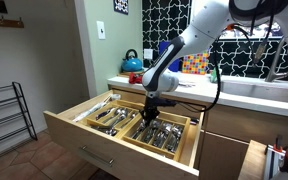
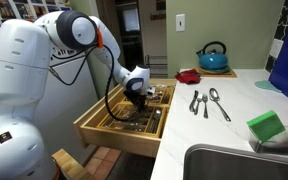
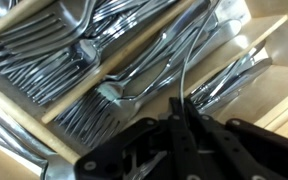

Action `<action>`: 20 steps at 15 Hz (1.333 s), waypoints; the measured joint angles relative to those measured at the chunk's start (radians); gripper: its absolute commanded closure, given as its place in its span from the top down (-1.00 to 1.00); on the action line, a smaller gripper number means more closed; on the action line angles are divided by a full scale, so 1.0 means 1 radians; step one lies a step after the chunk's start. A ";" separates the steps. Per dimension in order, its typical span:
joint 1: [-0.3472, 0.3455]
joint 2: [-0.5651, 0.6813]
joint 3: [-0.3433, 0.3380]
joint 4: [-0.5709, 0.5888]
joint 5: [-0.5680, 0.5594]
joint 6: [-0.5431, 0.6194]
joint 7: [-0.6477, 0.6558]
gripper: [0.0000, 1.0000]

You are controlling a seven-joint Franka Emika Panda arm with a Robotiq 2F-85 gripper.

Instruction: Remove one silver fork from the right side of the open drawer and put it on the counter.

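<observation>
The pincer [image 3: 180, 125] hangs low over the open drawer [image 1: 84, 140], above the right-hand compartments of its wooden tray in an exterior view [image 1: 151, 108]; in the wrist view its fingers are drawn nearly together on the slim handle of the silver fork [image 3: 187, 70], which rises from between them over the piled forks; the other compartments are packed with cutlery; on the tabletop [image 2: 234, 125] beyond the drawer lie a few utensils [image 2: 209, 102], with a teal kettle [image 2: 213, 56] farther back.
</observation>
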 measured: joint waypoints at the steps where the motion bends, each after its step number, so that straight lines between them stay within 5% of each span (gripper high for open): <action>1: 0.003 0.000 0.000 0.000 0.000 0.000 0.000 -0.87; 20: 0.083 -0.075 -0.062 -0.027 -0.105 0.011 0.098 -0.91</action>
